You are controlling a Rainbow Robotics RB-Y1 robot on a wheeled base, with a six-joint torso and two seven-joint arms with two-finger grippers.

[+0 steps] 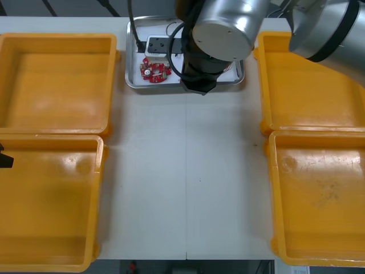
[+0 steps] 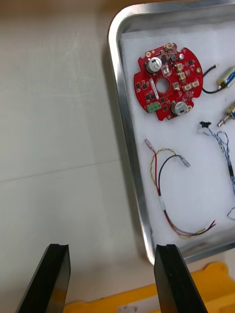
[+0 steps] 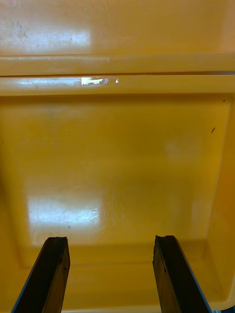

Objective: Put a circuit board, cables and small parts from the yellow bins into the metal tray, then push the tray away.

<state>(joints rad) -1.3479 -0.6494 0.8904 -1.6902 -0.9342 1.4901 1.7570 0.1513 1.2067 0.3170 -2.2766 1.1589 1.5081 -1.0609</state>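
Front view: metal tray (image 1: 132, 84) sat at the table's (image 1: 188, 171) far edge, centre, btwn the two far yellow bins (image 1: 57, 85). The round red circuit board (image 1: 155, 69) lay in the tray's left part w/ a black cable (image 1: 138, 41) beside it. The right arm (image 1: 222, 28) hung over the tray's middle and right, hiding the rest. Two more bins lay nearer, one per side.

Right wrist view: right gripper (image 2: 112, 247) was open, holding nothing, w/ its fingers (image 2: 169, 279) wide apart. Bare table showed btwn them, and one tip was at the tray's corner; contact w/ the rim couldn't be told. The tray was white inside. The circuit board lay flat near its side rim. A red and yellow cable (image 2: 169, 222) curled btwn the board and the corner nearest the gripper. A blue and white cable (image 2: 221, 142) ran along past it, and two small metal parts (image 2: 226, 77) lay next to the board, apart from it. A bin's edge showed just under the fingertips.

Left wrist view: left gripper (image 3: 110, 239) was open too, gripping nothing, over the floor of a left-side bin, w/ the next bin's rim beyond.
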